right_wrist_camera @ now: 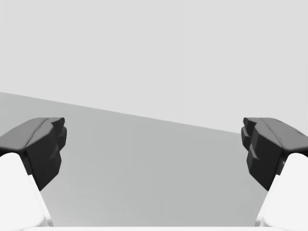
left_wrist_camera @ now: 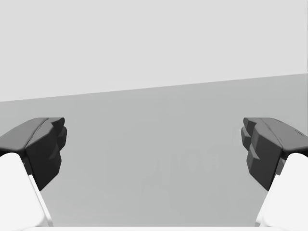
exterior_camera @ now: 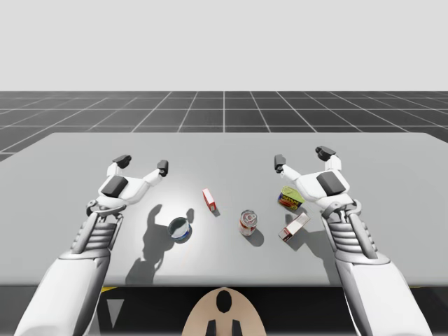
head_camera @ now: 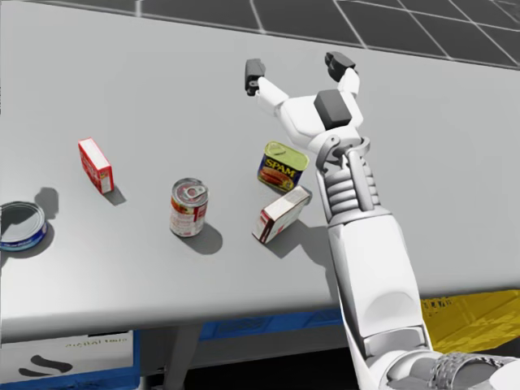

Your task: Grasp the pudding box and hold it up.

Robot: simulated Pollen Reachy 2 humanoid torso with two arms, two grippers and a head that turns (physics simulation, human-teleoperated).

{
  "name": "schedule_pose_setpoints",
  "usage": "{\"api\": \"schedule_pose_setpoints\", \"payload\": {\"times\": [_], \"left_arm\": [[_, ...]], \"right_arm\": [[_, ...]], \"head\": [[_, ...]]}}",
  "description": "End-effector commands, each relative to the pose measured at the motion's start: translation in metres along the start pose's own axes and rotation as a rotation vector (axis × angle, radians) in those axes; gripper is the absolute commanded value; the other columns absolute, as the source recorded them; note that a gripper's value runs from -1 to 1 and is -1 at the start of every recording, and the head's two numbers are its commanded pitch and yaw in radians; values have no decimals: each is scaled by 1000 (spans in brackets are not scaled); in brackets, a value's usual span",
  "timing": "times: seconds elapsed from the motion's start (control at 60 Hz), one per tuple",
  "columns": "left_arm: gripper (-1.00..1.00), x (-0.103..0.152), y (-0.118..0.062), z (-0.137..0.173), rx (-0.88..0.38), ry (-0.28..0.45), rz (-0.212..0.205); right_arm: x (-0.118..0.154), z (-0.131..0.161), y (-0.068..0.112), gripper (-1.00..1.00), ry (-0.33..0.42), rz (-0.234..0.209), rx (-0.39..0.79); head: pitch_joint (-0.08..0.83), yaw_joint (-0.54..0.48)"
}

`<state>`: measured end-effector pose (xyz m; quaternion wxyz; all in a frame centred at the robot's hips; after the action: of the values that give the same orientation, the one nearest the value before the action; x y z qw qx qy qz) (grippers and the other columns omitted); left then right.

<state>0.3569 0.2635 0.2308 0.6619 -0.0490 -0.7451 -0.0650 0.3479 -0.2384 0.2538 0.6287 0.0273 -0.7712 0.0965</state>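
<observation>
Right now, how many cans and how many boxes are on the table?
Cans: 3 - red-and-white round can, low blue round can, yellow-and-blue rectangular can
Boxes: 2 - red box, white-and-brown box
Total: 5

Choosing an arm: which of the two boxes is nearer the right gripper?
The brown box, lying by the yellow can just short of my right gripper; the red box stands further left.

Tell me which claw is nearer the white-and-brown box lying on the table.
Right. The right claw hangs open just beyond the white-and-brown box, which lies beside that arm's wrist; the left claw, also open, is far off on the opposite side.
</observation>
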Motion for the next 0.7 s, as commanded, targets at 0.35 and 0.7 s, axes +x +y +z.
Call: {"api": "schedule_pose_setpoints", "payload": {"times": [0.35,0.7], "left_arm": [[-1000,1,-2,1,1,2,7],[-1000,-1,-3,0,2,10,6]], "right_arm": [[24,51,-4,-1000,36,-69,110],[24,135,0,-1000,40,-111,276]], "head": [[735,-346],[726,-357]]}}
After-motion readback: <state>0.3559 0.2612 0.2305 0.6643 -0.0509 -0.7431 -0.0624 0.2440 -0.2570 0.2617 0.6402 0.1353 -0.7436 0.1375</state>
